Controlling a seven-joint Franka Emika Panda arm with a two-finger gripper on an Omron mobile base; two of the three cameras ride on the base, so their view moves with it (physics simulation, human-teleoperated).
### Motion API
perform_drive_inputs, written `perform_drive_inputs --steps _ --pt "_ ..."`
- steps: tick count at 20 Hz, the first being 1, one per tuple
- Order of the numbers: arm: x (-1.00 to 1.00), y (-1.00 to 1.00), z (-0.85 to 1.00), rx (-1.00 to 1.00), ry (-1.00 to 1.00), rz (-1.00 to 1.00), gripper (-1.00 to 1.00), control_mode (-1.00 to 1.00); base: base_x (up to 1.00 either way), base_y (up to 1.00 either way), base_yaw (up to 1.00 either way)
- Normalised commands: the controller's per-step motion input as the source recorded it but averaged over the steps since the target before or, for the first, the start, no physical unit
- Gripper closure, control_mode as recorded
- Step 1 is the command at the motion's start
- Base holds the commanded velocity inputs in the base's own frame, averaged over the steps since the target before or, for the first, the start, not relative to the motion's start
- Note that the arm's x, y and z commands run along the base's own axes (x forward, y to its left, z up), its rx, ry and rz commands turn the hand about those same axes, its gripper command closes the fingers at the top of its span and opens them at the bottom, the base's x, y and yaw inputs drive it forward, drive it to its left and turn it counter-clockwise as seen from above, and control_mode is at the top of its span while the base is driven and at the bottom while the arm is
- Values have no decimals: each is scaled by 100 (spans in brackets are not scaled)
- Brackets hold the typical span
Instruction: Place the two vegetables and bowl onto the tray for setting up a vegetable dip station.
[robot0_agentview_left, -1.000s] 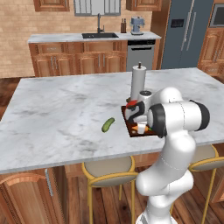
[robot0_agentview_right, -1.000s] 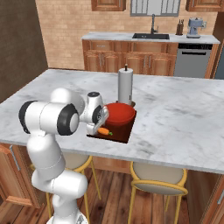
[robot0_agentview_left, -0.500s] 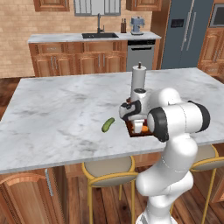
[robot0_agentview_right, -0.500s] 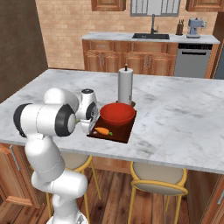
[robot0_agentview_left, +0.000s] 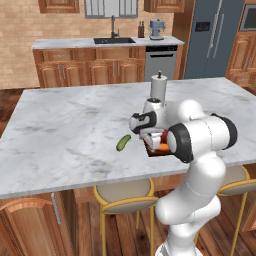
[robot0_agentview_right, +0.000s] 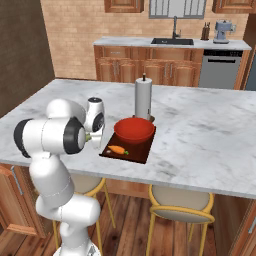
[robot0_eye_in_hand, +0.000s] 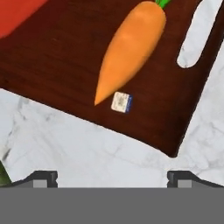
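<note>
The orange carrot (robot0_eye_in_hand: 131, 48) lies on the dark reddish-brown tray (robot0_eye_in_hand: 61, 74), its tip by the tray's small pale mark (robot0_eye_in_hand: 121, 102). A red bowl (robot0_agentview_right: 134, 131) stands on the tray (robot0_agentview_right: 138, 153) behind the carrot (robot0_agentview_right: 117, 149). On the marble counter to the left of the tray (robot0_agentview_left: 151, 151) lies the green cucumber (robot0_agentview_left: 123, 143), apart from it. My gripper (robot0_eye_in_hand: 112, 179) is open and holds nothing. It hovers over the counter just off the tray's near edge. In the base views the gripper (robot0_agentview_left: 143, 134) (robot0_agentview_right: 90, 136) hangs between cucumber and tray.
A white paper-towel roll (robot0_agentview_right: 143, 97) stands upright just behind the tray. The marble island (robot0_agentview_left: 65, 125) stretches wide to the left and back. Yellow stools (robot0_agentview_left: 125, 195) stand under its front edge. The sink counter runs along the back wall.
My hand has drawn back off the tray toward the cucumber's side. The carrot stays lying on the tray, and the bowl and cucumber have not moved.
</note>
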Motion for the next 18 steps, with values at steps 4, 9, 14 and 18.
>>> perform_drive_inputs --steps 4,9,14,18 --pt "19 33 6 0 8 32 -100 -100 0 0 0" --pt "12 28 0 0 2 20 -100 -100 0 0 0" --pt "24 19 0 0 -3 11 -100 -100 0 0 0" --pt "31 26 -2 0 0 5 -100 -100 0 0 0"
